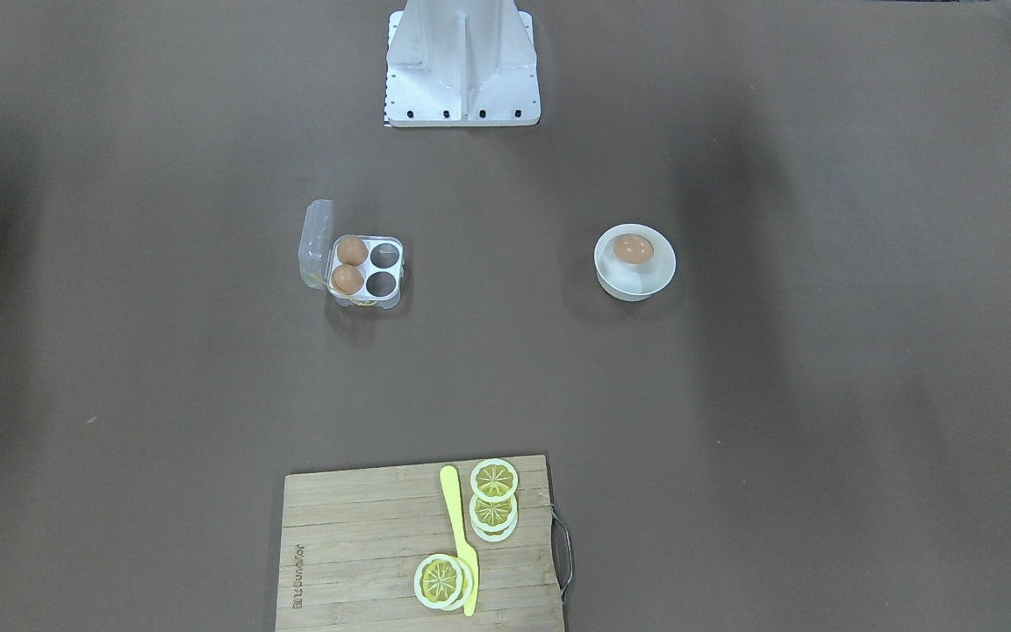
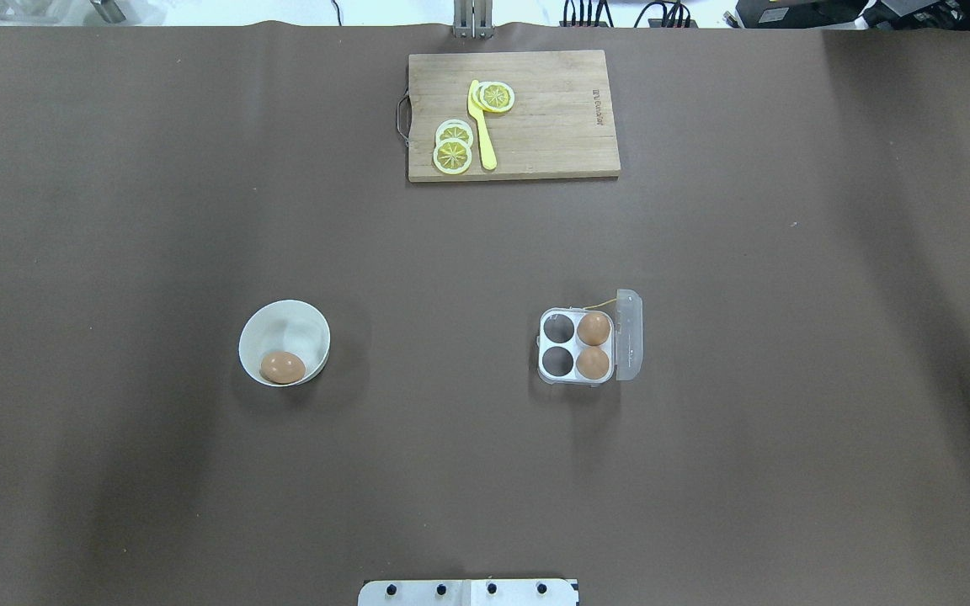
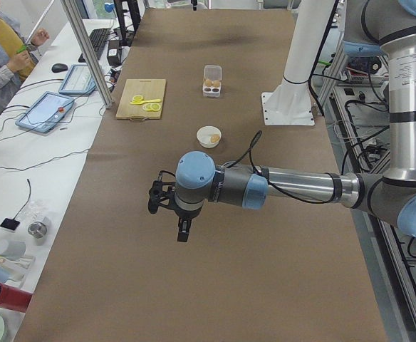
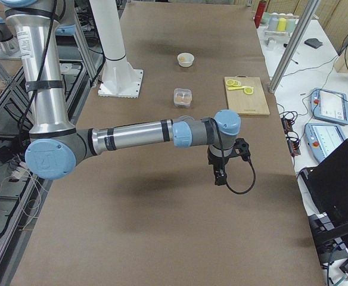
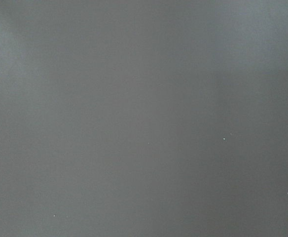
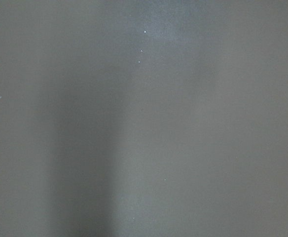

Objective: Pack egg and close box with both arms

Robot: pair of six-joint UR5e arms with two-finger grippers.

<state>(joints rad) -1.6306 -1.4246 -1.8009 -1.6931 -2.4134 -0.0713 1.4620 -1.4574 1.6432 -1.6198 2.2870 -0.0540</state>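
Observation:
A brown egg (image 2: 283, 367) lies in a round white bowl (image 2: 285, 330) left of centre in the overhead view; it also shows in the front-facing view (image 1: 633, 248). The clear egg carton (image 2: 576, 346) stands open, lid (image 2: 629, 334) hinged up on its right side. Two eggs (image 2: 593, 328) fill the cups next to the lid; the two other cups are empty. My left gripper (image 3: 183, 233) shows only in the left side view, high over bare table, far from the bowl. My right gripper (image 4: 221, 176) shows only in the right side view, likewise raised. I cannot tell whether either is open.
A wooden cutting board (image 2: 513, 114) with lemon slices (image 2: 452, 155) and a yellow knife (image 2: 481, 123) lies at the far edge. The white arm stand (image 1: 462, 63) sits at the robot's side. Both wrist views show only brown table cover. An operator (image 3: 5, 50) sits beyond the table.

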